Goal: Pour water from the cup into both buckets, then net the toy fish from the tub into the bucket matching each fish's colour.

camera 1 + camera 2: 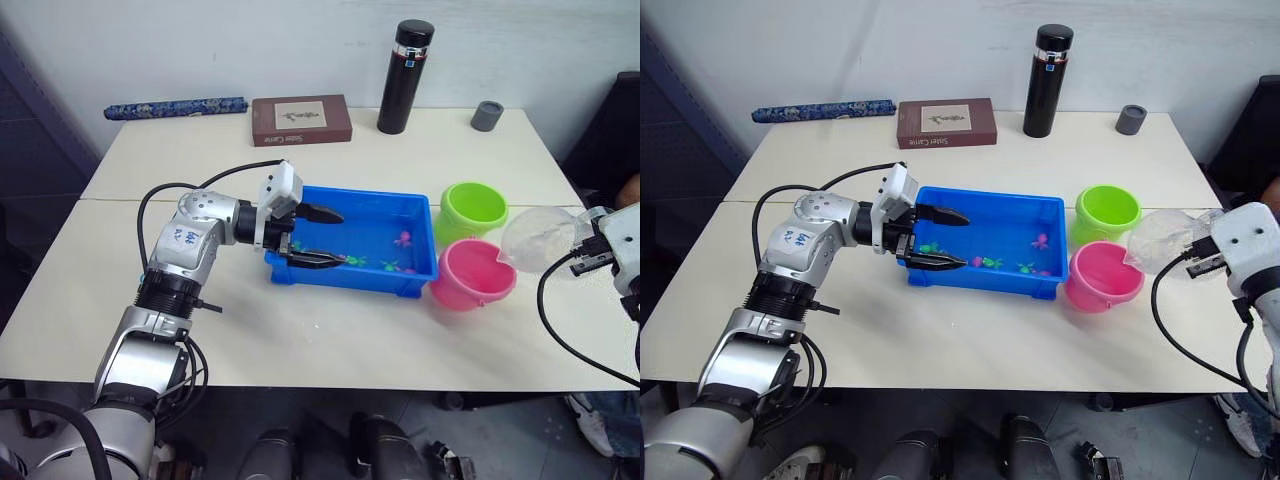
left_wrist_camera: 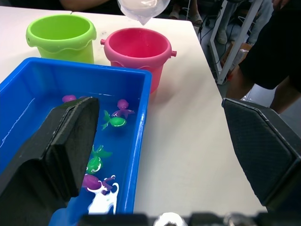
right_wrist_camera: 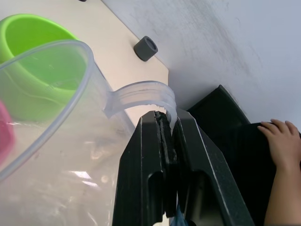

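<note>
Open tabletop (image 1: 330,330) at 6 o'clock of tub (image 1: 352,240): free passage. Left gripper (image 1: 318,236), jaws spread, blocks tub's 9 o'clock end. Green bucket (image 1: 472,210) and pink bucket (image 1: 472,274), touching, wall off 3 o'clock. Tilted cup (image 1: 538,240) overhangs pink bucket's 3 o'clock rim. Flask (image 1: 404,77), book (image 1: 300,120) stand toward 12 o'clock.

We've got our left arm bent at the elbow and reaching forward, wrist turned sideways, left gripper (image 1: 320,237) with its fingers (image 2: 61,141) spread wide apart, one above the other. Our right arm comes in from the right side, right gripper (image 3: 170,141) clamped tight on the cup (image 1: 540,238) handle, holding it tipped.
</note>
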`<state>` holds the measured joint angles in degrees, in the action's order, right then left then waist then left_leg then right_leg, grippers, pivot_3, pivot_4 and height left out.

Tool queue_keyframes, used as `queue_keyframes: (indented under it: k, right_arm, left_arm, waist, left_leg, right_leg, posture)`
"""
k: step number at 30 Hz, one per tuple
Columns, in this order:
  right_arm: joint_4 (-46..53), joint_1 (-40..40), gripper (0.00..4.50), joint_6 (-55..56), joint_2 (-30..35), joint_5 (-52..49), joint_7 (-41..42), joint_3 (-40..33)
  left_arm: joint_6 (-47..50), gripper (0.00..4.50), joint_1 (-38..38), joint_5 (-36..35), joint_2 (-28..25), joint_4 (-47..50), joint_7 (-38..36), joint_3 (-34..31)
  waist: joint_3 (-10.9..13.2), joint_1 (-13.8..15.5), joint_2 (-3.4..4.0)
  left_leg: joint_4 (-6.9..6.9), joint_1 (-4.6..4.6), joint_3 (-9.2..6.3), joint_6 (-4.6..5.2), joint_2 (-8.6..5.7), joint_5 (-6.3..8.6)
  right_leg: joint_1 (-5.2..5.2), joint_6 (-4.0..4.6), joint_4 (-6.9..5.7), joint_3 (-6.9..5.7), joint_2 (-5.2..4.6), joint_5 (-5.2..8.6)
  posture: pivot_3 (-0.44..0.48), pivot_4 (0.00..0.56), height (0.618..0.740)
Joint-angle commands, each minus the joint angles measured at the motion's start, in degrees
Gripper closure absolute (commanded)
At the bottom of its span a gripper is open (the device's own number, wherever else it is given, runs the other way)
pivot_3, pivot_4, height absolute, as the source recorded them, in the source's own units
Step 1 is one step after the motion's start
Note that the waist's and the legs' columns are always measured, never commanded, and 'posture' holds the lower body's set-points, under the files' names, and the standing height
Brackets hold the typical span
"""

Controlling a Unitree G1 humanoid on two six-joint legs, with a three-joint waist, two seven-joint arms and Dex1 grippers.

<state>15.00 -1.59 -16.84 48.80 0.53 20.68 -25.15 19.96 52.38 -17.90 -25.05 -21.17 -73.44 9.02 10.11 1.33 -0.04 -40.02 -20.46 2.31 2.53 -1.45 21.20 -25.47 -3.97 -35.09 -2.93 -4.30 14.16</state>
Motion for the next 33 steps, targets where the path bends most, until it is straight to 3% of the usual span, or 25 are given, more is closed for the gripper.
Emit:
queue_keyframes:
  k: [1, 33]
  right_arm:
    - [1.66, -0.50, 4.47, 2.37, 1.52, 2.36, -0.08, -1.17]
    - [-2.26, -3.10, 4.47, 11.92, 3.06, 13.89, 0.09, 1.80]
  left_arm:
    - [-0.29, 0.00, 1.58, -0.46, 0.07, 0.51, -0.48, -0.87]
    - [-0.41, 0.00, 1.05, -0.37, -0.11, 0.90, -0.37, -0.94]
  waist:
    - [0.00, 0.00, 0.00]
    - [0.00, -0.01, 0.00]
  left_leg:
    - [0.00, 0.00, 0.01, 0.00, 0.00, 0.00]
    - [-0.04, 0.01, 0.03, -0.04, 0.00, -0.02]
  right_leg:
    - [0.00, 0.00, 0.00, 0.00, 0.00, 0.00]
    - [0.00, -0.01, -0.02, 0.00, 0.02, -0.01]
  posture:
    - [0.000, 0.150, 0.740]
    - [0.000, 0.150, 0.740]
